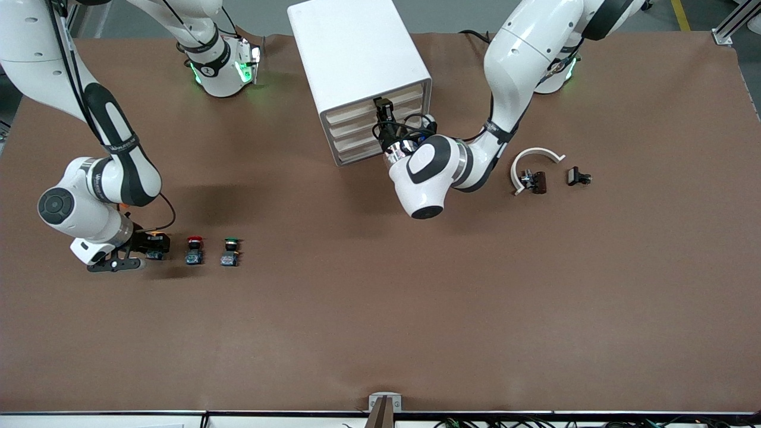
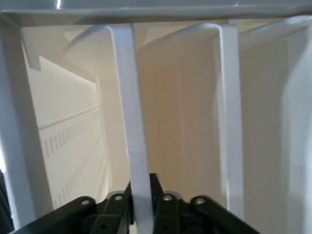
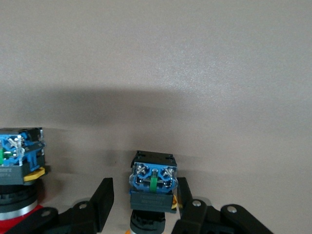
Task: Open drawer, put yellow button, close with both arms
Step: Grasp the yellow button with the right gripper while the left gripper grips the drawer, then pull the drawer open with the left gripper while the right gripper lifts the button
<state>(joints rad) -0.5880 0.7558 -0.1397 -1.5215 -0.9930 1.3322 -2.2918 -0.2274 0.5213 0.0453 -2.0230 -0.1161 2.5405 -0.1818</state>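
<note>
The yellow button (image 1: 156, 254) lies on the brown table toward the right arm's end, its blue base (image 3: 153, 178) showing in the right wrist view. My right gripper (image 1: 151, 249) is down around it and open (image 3: 145, 190): one finger (image 3: 184, 190) touches the button's side, the other (image 3: 103, 195) stands a gap away. The white drawer cabinet (image 1: 357, 53) stands near the robots' bases. At its top drawer (image 1: 410, 94), which looks closed, my left gripper (image 1: 383, 110) is shut (image 2: 141, 187) on the drawer's thin white handle (image 2: 129, 122).
A red-capped button (image 1: 194, 249) (image 3: 19, 161) and a green-capped one (image 1: 230, 251) lie in a row beside the yellow one. Toward the left arm's end lie a white curved piece (image 1: 535, 157), a dark clamp (image 1: 533, 181) and a small black part (image 1: 578, 176).
</note>
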